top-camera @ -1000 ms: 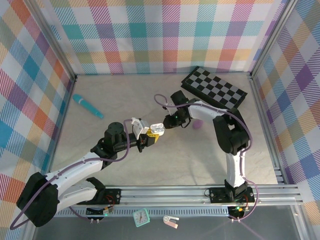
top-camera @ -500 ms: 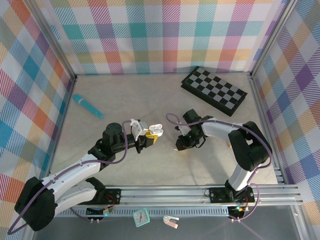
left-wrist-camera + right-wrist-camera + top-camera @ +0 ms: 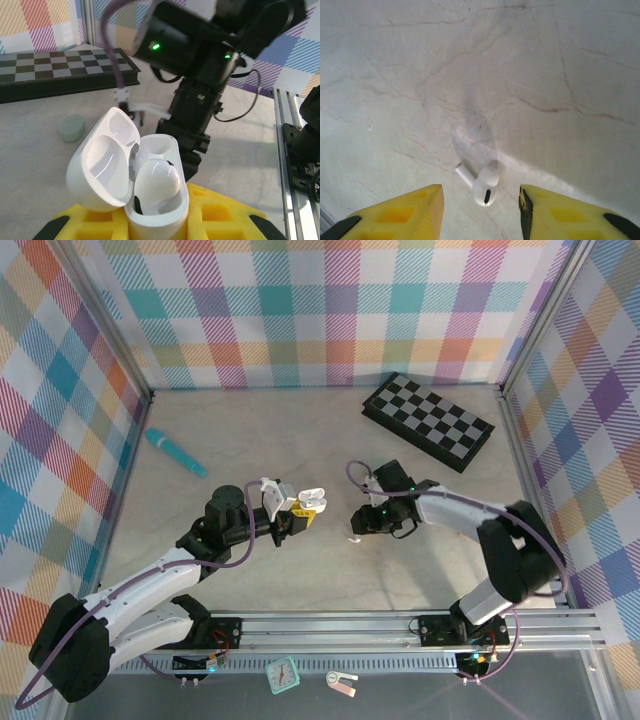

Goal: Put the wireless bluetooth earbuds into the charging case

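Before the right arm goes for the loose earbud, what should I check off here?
1. Case lid open: ok.
2. Left fingers gripping case: ok.
3. Seated earbud in place, second slot free: ok.
4. Loose earbud lies between right fingers: ok.
5. Right fingers apart, not touching it: ok.
6. Loose earbud's orientation suits the slot: cannot tell.

Open white charging case (image 3: pixel 156 222) holds one earbud (image 3: pixel 159 180); a second white earbud (image 3: pixel 481 184) lies on the table (image 3: pixel 545 75).
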